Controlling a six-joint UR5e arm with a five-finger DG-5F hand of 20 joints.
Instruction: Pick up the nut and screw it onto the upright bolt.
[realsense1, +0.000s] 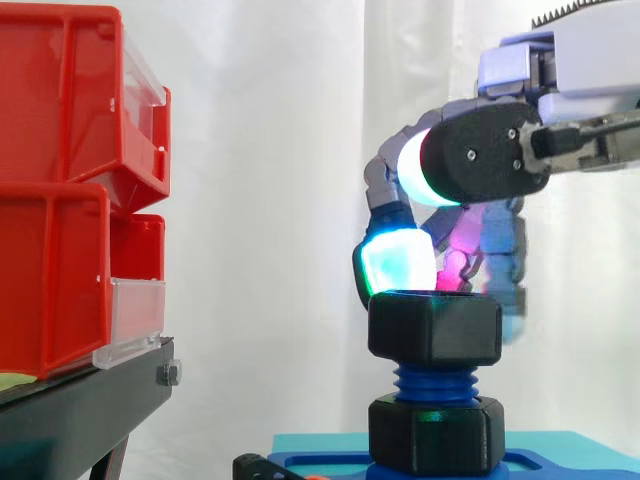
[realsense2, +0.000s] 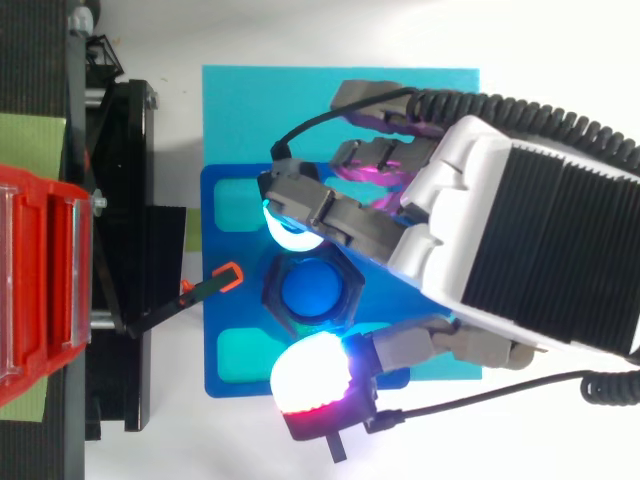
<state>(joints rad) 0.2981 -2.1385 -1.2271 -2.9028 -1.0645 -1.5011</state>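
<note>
A black hex nut (realsense1: 435, 328) sits on top of the upright blue bolt (realsense1: 435, 382), with bare threads below it. In the top view the bolt's end (realsense2: 310, 290) shows through the nut (realsense2: 275, 292). A second black nut (realsense1: 435, 432) sits at the bolt's foot on the blue baseplate (realsense2: 225, 340). My hand (realsense2: 520, 220) hovers over the bolt. One cyan fingertip (realsense1: 395, 262) rests at the nut's upper rim on one side. The thumb's white and red pad (realsense2: 312, 375) is on the other side, raised well above the nut (realsense1: 425, 165). Nothing is gripped.
Red bins (realsense1: 60, 200) are stacked on a black stand (realsense1: 70, 410) to the left of the bolt. A teal mat (realsense2: 240, 100) lies under the baseplate. A black lever with an orange tip (realsense2: 225, 277) points at the nut from the stand side.
</note>
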